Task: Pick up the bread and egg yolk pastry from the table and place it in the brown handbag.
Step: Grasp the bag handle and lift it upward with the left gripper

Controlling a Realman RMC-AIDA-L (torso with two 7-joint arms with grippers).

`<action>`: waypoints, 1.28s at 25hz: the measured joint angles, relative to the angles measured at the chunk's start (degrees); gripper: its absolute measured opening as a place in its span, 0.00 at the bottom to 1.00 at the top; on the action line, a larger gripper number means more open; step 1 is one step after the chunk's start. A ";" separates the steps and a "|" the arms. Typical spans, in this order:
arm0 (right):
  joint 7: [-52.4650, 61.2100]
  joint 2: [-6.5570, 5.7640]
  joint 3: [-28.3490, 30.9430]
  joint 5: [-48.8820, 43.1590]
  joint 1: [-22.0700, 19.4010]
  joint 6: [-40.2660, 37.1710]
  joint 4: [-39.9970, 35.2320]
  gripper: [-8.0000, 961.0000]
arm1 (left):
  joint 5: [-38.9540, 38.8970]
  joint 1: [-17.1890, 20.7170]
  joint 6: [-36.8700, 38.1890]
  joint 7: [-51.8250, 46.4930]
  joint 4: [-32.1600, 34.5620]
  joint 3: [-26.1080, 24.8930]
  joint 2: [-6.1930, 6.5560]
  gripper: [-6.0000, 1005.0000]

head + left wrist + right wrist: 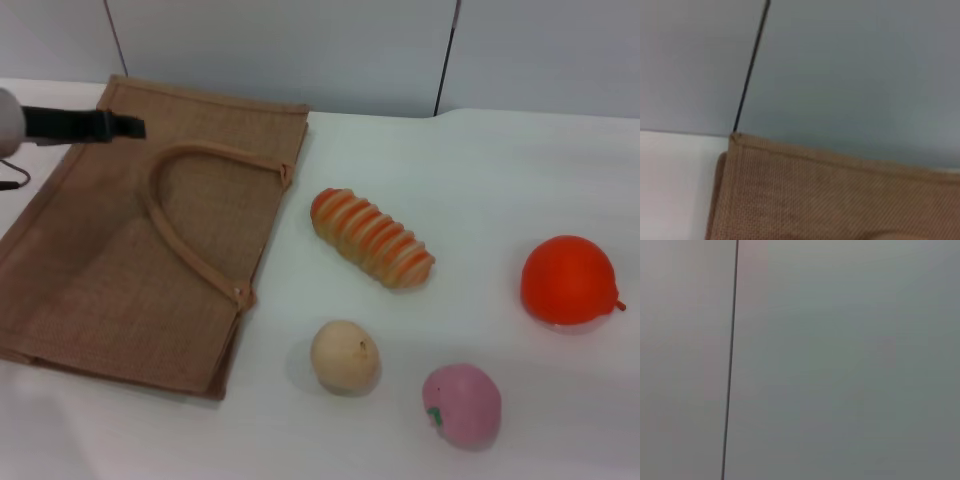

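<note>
The bread (372, 238), a ridged loaf with orange and tan stripes, lies slantwise on the white table, right of the brown handbag (110, 270). The handbag lies flat at the left, one loop handle (190, 215) resting on top. Nearer the front, the egg yolk pastry (344, 356), a pale cream ball with a brown speck, sits apart from the bag's corner. My left gripper (128, 126) hovers over the bag's far left corner, well away from both foods. The left wrist view shows only that bag corner (790, 190), the wall and some white table. The right gripper is out of view.
A round orange fruit (567, 281) sits at the right, and a pink ball with a green mark (461, 404) lies at the front right, close to the pastry. A grey wall (350, 50) runs behind the table (480, 170). The right wrist view shows only wall.
</note>
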 joint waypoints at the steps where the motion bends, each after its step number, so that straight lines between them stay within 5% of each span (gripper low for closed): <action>1: 0.00 0.00 0.00 0.00 0.00 0.00 0.00 0.93 | 1.22 -0.50 1.38 -0.06 -0.79 0.40 -0.19 0.57; 10: 0.01 0.00 0.00 0.00 0.04 0.41 -0.02 0.93 | 2.67 -1.65 11.60 -0.21 -9.59 8.38 -0.60 0.57; 32: 0.01 0.00 0.00 0.00 0.65 0.79 0.23 0.93 | 3.38 -2.13 19.51 -1.02 -14.76 13.17 -0.66 0.57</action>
